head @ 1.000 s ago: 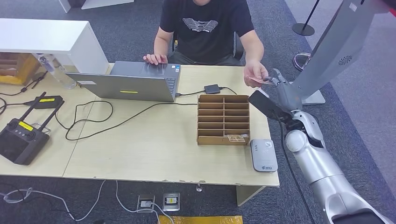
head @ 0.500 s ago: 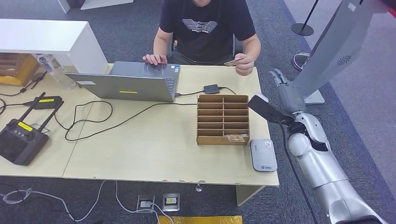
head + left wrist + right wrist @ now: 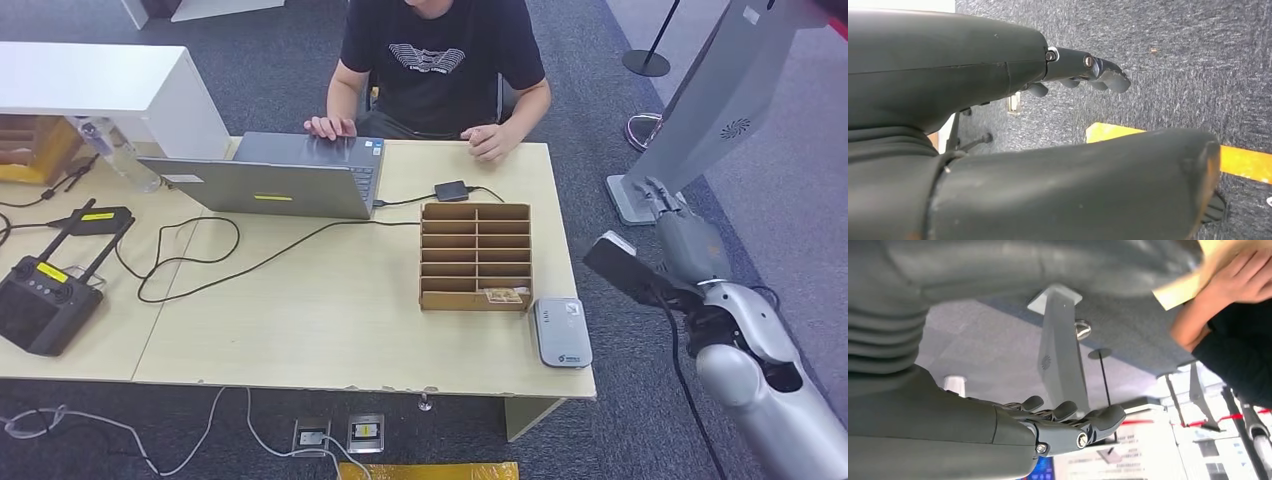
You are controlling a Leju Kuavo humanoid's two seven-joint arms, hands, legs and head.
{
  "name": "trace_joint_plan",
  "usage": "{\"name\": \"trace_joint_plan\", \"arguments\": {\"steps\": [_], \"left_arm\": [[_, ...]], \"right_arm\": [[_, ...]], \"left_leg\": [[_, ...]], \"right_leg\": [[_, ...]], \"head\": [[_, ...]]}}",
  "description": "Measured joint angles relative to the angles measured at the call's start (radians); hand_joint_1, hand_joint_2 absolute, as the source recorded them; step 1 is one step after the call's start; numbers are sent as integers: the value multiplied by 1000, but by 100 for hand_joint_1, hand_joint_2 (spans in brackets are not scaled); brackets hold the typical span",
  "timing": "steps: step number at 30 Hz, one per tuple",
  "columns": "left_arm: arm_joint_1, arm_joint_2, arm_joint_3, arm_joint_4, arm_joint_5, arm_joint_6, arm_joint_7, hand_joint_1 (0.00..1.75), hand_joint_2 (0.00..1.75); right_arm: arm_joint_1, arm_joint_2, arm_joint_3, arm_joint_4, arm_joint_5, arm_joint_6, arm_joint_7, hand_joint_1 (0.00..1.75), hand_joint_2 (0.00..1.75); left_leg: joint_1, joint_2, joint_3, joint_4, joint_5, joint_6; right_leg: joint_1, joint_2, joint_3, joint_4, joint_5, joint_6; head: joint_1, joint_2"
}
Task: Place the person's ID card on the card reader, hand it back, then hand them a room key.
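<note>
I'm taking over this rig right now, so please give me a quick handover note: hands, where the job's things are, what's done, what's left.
Right hand: empty, fingers apart, off the table's right edge.
Left hand: empty, hanging over the floor.
Card reader: near right corner of the table, nothing on it.
ID card: can't be seen; the person's hand rests closed at the far edge.
One card lies in the organizer's front right slot.
Done, apparently: ID read and returned.
Left: hand over a room key.

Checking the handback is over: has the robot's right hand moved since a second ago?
Yes. The right hand has pulled back from the person's hand, away from the table edge and nearer the robot.
</note>
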State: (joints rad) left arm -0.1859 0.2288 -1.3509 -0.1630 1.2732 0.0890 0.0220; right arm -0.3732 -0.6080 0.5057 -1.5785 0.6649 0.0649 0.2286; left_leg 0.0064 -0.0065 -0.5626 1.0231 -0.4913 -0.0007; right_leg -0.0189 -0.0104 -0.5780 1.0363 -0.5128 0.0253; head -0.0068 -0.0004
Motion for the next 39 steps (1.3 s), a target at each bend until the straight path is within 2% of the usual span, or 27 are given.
{"name": "trace_joint_plan", "arguments": {"steps": [4, 7, 11, 15, 26, 39], "left_arm": [[-2, -5, 5, -1, 5, 16, 1, 0, 0], [-3, -8, 7, -3, 5, 30, 2, 0, 0], [-5, -15, 10, -4, 5, 48, 14, 0, 0], [-5, -21, 14, -6, 6, 56, 29, 0, 0], [-5, -26, 28, -6, 7, 45, 40, 0, 0], [-5, -18, 30, -6, -5, 28, 24, 0, 0]], "right_arm": [[95, -10, 50, -63, 107, -136, 21, 0, 175], [135, -5, 98, -65, 156, -224, 5, 0, 175], [145, 16, 164, -8, 189, -339, -67, 0, 175], [143, 50, 215, 73, 204, -408, -104, 0, 175], [118, 101, 281, 176, 216, -434, -99, 0, 175], [91, 169, 299, 249, 276, -435, -106, 0, 175]], "left_leg": [[1, 1, 0, 0, -1, -1], [1, 1, 0, 0, -1, -1], [1, 1, 0, 0, -1, -1], [1, 0, -1, 0, -1, -1], [1, 1, -1, 0, -1, -1], [1, 1, -1, 0, -1, -1]], "right_leg": [[1, 0, 0, 0, 0, -1], [1, 0, 0, 0, -1, -1], [1, 1, 0, 0, -1, -1], [1, 0, 0, 0, -1, -1], [1, 0, 0, 0, -1, -1], [1, 0, 0, 1, -1, -1]], "head": [[0, 0], [0, 0], [0, 0], [0, 0], [0, 0], [0, 0]]}}
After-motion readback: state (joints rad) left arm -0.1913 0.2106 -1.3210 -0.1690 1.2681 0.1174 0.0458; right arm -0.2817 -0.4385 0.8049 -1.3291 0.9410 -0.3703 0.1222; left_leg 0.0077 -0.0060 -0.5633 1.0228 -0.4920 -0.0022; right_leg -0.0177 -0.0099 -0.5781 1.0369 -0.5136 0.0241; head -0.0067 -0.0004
